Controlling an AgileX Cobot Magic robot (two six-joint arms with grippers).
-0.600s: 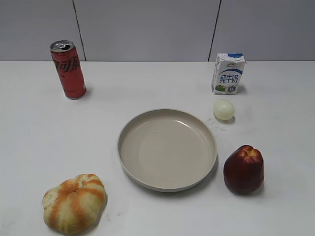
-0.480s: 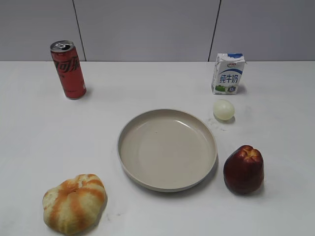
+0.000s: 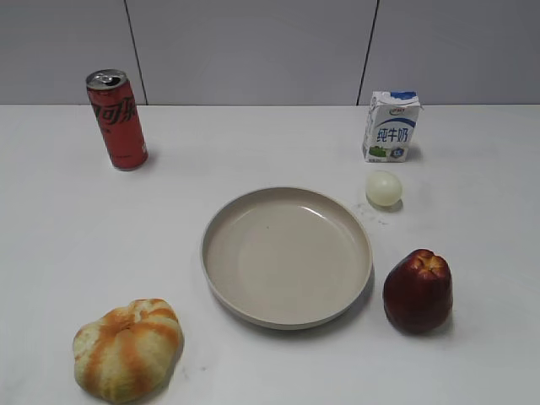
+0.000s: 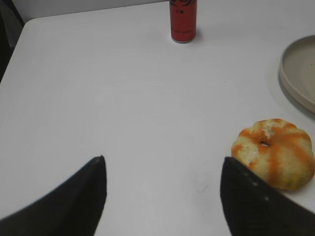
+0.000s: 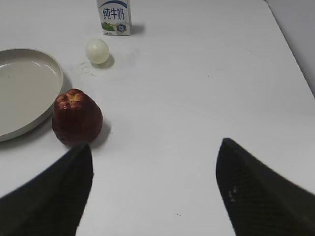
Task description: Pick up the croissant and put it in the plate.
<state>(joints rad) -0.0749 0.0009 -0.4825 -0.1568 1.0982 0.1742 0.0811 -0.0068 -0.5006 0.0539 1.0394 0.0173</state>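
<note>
On your white table (image 3: 67, 228), left to right: red soda can (image 3: 116, 119), far-left corner; striped orange-and-yellow lumpy croissant (image 3: 128, 348), near-left edge; wide beige round plate (image 3: 221, 219), centre, empty; white-blue milk carton (image 3: 391, 126), pale ball (image 3: 383, 188), dark red apple (image 3: 418, 290), right. Your left gripper (image 4: 162, 189) and right gripper (image 5: 153, 182) gape wide, holding nothing.

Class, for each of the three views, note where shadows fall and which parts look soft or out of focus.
Exterior view: even light, short soft shadows right of the apple and can. Left wrist view: croissant fairly sharp, dark end effector fingers blurred. Right wrist view: plate rim glints, fingers blurred.
</note>
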